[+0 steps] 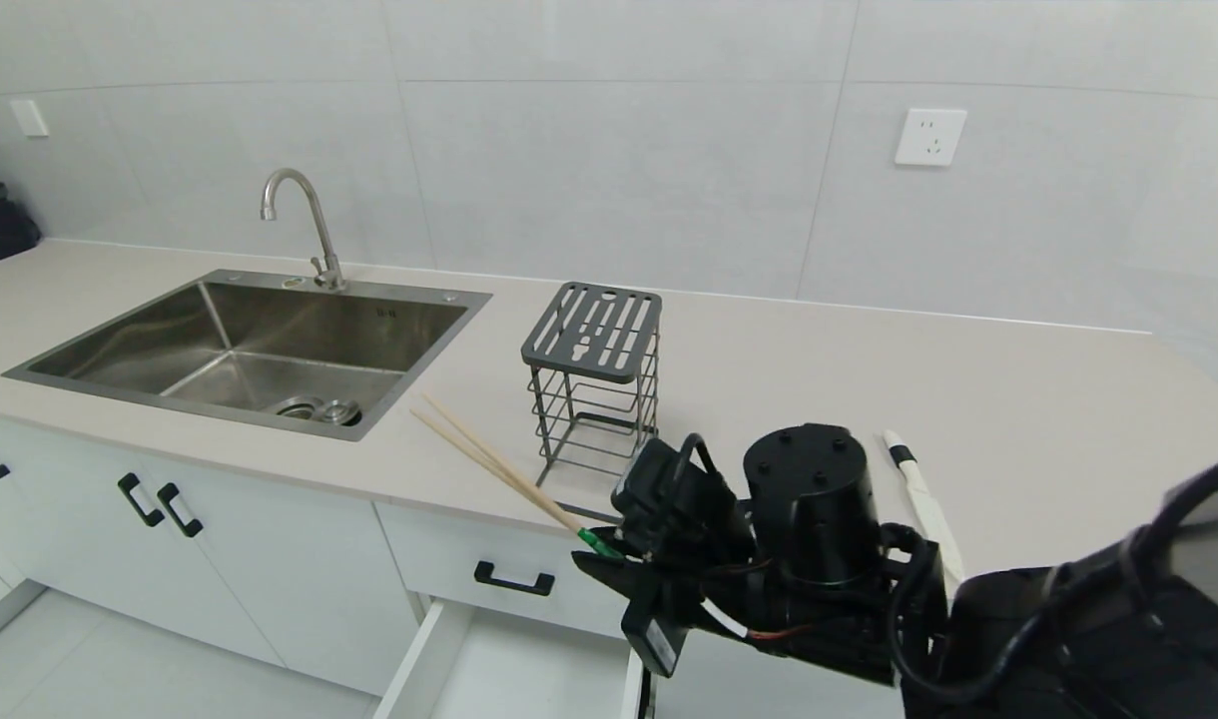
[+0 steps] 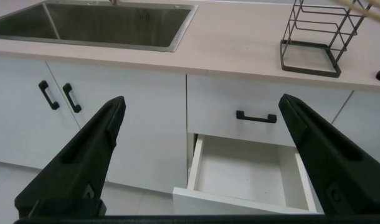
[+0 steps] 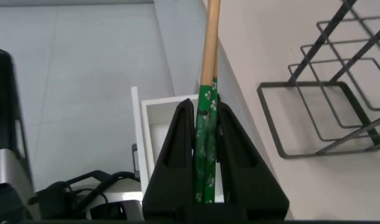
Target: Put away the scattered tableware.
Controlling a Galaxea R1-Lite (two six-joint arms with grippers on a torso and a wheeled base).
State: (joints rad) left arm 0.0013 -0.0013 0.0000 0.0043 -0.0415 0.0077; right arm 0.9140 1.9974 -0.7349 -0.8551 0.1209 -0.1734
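Nearest, the drawer (image 2: pixel 240 177) under the table (image 1: pixel 1018 399) stood pulled out with nothing visible inside it. The left end effector (image 2: pixel 201 102) hung in front of it, its 2 fingers spread wide with nothing between them.

Just above, at the table's front edge, the right end effector (image 3: pixel 207 124) was clamped tight on the green-painted ends of 2 chopsticks (image 1: pixel 489 461). They seemed raised off the surface and slanted away toward the sink (image 1: pixel 319 325).

Further in, on the robot's right, a white utensil (image 1: pixel 923 499) with a dark band lay flat on the table, well apart from either end effector. Just beside the chopsticks and a little farther back stood the wire rack (image 1: pixel 594 389) with its slotted top, and no tableware showed in it.

By my reading the task was at an early stage, with nothing stowed. 1 pair of chopsticks was in hand but not put away, and I could not tell whether it was meant for the rack or the drawer. The white utensil was left to collect after that.
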